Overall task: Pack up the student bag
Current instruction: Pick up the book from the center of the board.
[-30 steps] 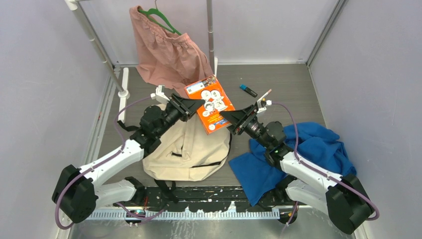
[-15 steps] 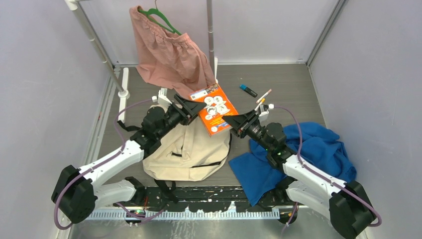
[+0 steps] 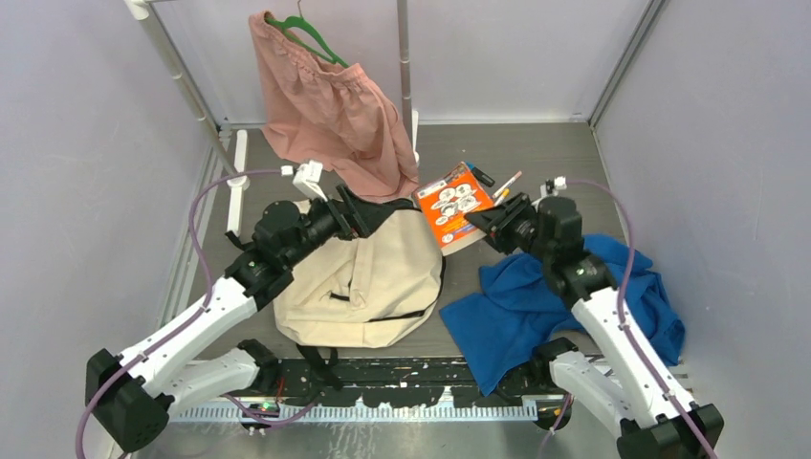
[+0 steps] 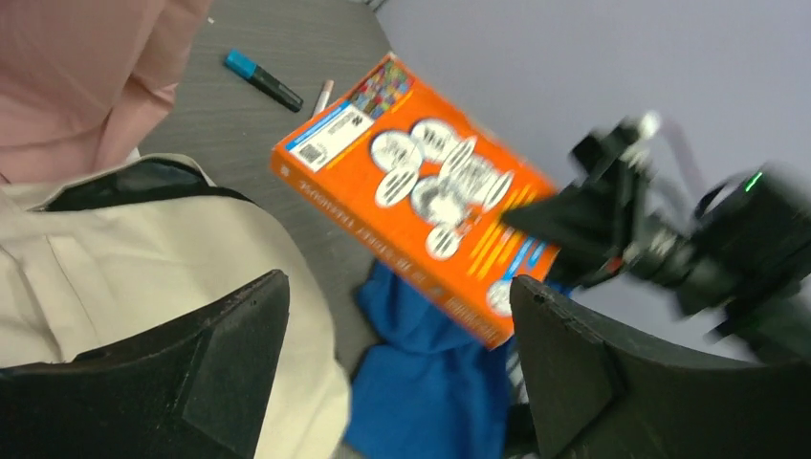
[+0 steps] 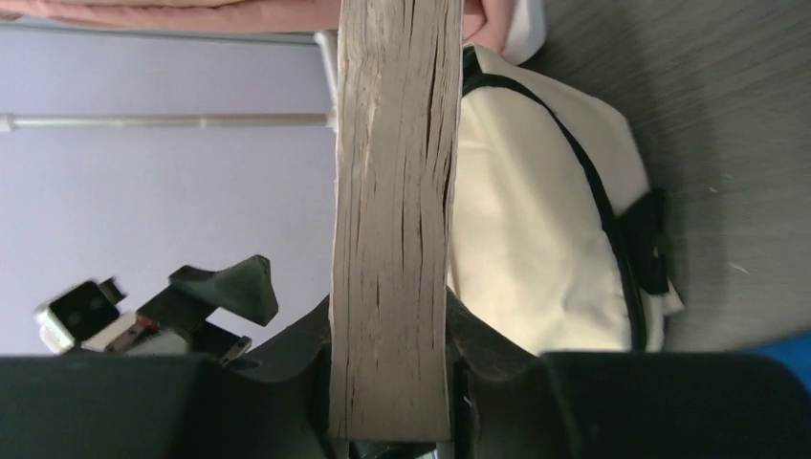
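The student bag (image 3: 368, 277) is a cream backpack with black zippers, lying flat on the table between the arms. My left gripper (image 3: 375, 215) hovers over its top end, open and holding nothing. In the left wrist view the left gripper (image 4: 397, 287) has wide-spread fingers, with the bag (image 4: 143, 249) under the left one. An orange book (image 3: 454, 206) is held tilted in the air just right of the bag's top. My right gripper (image 3: 481, 218) is shut on its lower right edge. In the right wrist view the book's page edge (image 5: 392, 210) is clamped in the right gripper (image 5: 392, 382).
A pink garment (image 3: 330, 105) on a green hanger hangs from a rack behind the bag. A blue cloth (image 3: 574, 296) is heaped at the right under my right arm. A blue-capped marker (image 3: 481, 175) and a pencil (image 3: 507, 182) lie behind the book.
My left gripper opened, let go of the book and drew back left over the bag. My right gripper shut on the book and carried it to the right.
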